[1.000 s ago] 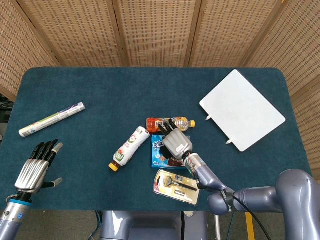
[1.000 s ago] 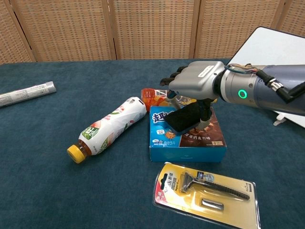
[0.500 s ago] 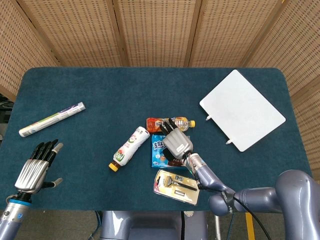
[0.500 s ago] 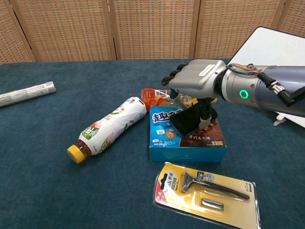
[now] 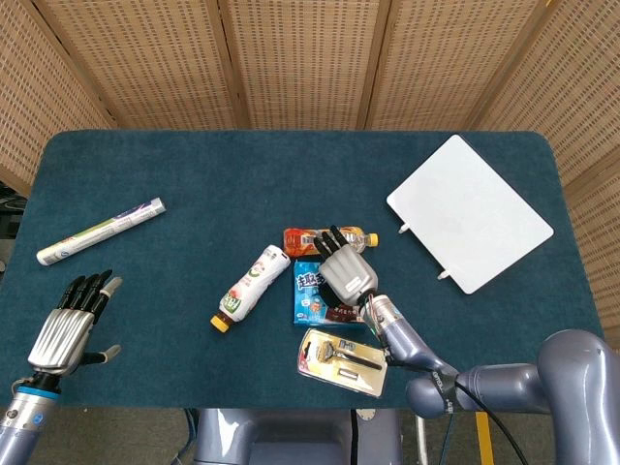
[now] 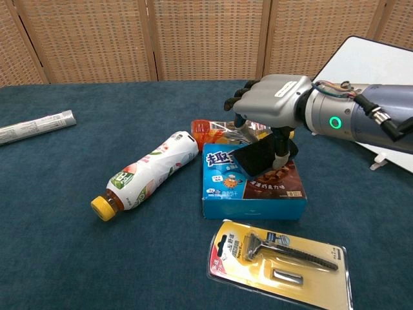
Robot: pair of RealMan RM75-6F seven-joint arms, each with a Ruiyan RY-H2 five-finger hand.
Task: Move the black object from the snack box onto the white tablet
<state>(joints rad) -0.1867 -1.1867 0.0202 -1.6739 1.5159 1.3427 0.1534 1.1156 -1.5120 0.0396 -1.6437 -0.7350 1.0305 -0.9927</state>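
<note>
The black object (image 6: 257, 159) is a flat dark pad, tilted and lifted off the blue snack box (image 6: 253, 187) (image 5: 312, 295). My right hand (image 6: 274, 103) (image 5: 347, 271) holds it from above, thumb on its right edge. In the head view the hand partly hides the pad. The white tablet (image 5: 470, 211) (image 6: 371, 61) lies at the table's far right, well away from the hand. My left hand (image 5: 70, 325) hovers at the near left corner, fingers apart, holding nothing.
An orange drink bottle (image 5: 308, 238) lies just behind the snack box. A white yogurt bottle (image 6: 146, 173) is to its left. A yellow razor pack (image 6: 282, 259) sits in front. A foil tube (image 5: 100, 232) rests far left.
The right hand has lifted the black pad off the box and shifted slightly to the right. The pad now tilts up more. The left hand is unchanged.
</note>
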